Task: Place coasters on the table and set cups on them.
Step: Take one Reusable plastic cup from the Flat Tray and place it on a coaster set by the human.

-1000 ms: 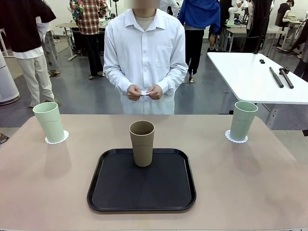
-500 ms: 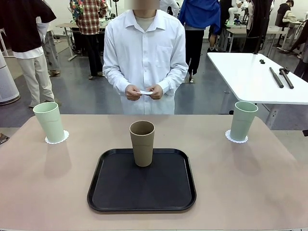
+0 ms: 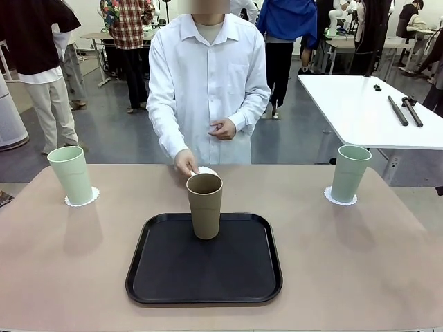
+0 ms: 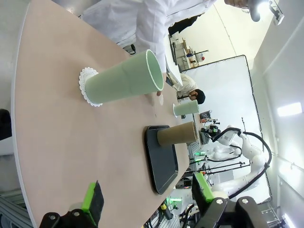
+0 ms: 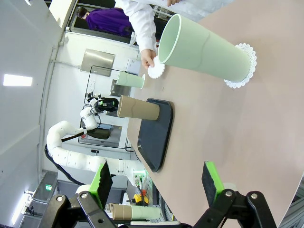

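- The left hand (image 4: 147, 192) and the right hand (image 5: 157, 180) are seen with fingers spread wide and empty, above the tabletop (image 3: 360, 263).
- The person's hand (image 3: 185, 163) is held low at the far edge, with a held coaster (image 3: 206, 171) pinched just behind the tan cup (image 3: 204, 205).
- The tan cup is stood upright in the black tray (image 3: 173, 277).
- The left mint cup (image 3: 70, 175) is set on the left coaster (image 3: 82, 200), and the right mint cup (image 3: 349, 173) on the right coaster (image 3: 340, 199).

Bkgd: glossy grey floor (image 3: 124, 138). White rectangular table (image 3: 360, 111) at right w/ two black rods (image 3: 397, 111) by its right edge. Standing people (image 3: 34, 41) behind; white wall (image 4: 285, 66), bright ceiling light strip (image 4: 289, 109).
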Action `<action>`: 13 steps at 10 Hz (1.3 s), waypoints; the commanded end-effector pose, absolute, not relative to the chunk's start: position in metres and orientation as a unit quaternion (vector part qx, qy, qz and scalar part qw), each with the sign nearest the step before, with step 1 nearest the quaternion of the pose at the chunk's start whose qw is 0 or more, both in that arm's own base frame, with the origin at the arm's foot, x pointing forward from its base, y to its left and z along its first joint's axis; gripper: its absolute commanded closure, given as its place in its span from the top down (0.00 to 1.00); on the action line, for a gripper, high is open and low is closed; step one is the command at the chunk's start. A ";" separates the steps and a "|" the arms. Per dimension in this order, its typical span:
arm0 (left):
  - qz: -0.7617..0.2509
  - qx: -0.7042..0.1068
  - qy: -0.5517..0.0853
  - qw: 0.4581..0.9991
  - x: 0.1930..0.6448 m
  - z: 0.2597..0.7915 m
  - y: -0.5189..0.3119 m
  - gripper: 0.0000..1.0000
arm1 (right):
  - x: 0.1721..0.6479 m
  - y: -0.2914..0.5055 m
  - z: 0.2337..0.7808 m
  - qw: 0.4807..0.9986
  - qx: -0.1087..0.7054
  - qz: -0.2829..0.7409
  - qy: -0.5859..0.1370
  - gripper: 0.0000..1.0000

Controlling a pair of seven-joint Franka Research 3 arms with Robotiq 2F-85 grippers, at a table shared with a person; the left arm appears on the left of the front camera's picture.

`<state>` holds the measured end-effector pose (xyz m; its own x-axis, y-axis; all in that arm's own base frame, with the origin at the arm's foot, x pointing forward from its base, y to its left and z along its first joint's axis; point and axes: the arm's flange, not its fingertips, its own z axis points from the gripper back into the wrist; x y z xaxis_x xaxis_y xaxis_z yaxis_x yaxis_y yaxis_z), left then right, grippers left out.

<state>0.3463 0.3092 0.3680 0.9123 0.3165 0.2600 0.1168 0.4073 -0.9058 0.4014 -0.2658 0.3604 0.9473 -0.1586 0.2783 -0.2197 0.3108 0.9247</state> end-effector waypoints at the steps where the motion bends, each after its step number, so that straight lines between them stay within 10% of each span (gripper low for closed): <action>1: 0.061 -0.541 -0.202 0.814 0.344 0.369 0.308 1.00 | 0.402 -0.265 0.362 0.795 0.586 0.014 -0.157 1.00; 13: 0.061 -0.541 -0.202 0.814 0.344 0.369 0.308 1.00 | 0.402 -0.265 0.362 0.795 0.586 0.014 -0.157 1.00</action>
